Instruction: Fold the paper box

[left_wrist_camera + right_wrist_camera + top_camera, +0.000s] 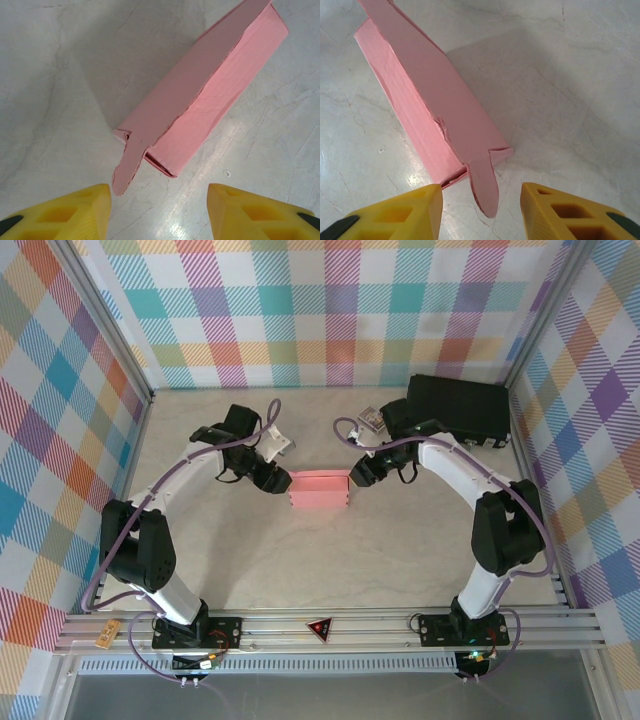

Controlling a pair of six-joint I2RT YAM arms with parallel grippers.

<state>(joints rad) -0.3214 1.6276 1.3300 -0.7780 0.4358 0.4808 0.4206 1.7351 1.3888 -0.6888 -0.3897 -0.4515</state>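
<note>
The salmon-pink paper box (318, 489) lies at the middle of the table as a small folded rectangular box, its lid partly raised. My left gripper (281, 480) stands just off its left end, open, yellow fingertips (75, 212) apart with a rounded tab of the paper box (200, 97) sticking out between them. My right gripper (357, 474) stands just off the right end, also open, and the other rounded tab of the paper box (430, 100) pokes toward the gap between its fingertips (565, 212). Neither gripper touches the cardboard.
A black hard case (460, 408) lies at the back right, with a tiny patterned card pack (372, 419) beside its left end. The marbled tabletop (330, 560) is bounded by checkered walls and a metal rail (330, 625) along the near edge.
</note>
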